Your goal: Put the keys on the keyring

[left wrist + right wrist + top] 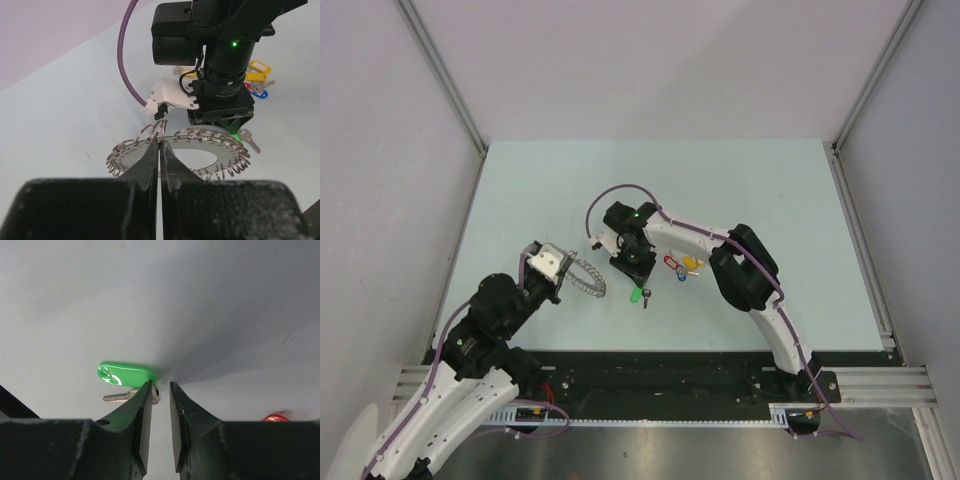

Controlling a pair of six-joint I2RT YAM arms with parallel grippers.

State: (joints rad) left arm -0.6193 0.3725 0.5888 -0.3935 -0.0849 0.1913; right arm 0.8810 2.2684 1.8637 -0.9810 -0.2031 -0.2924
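High above the table (pixel 520 180), left jaws pinch the keyring (pixel 200 135); right jaws, parted, partly hide a key (pixel 125 376).

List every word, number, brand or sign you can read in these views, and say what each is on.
No text can be read in any view.
Right arm's black wrist housing: faint pale print, too small and blurred to read.
Green key tag: no writing visible.
Yellow key tag: no writing visible.
Keyring: no marking visible.
Green light on that housing: a lit dot, not a sign.
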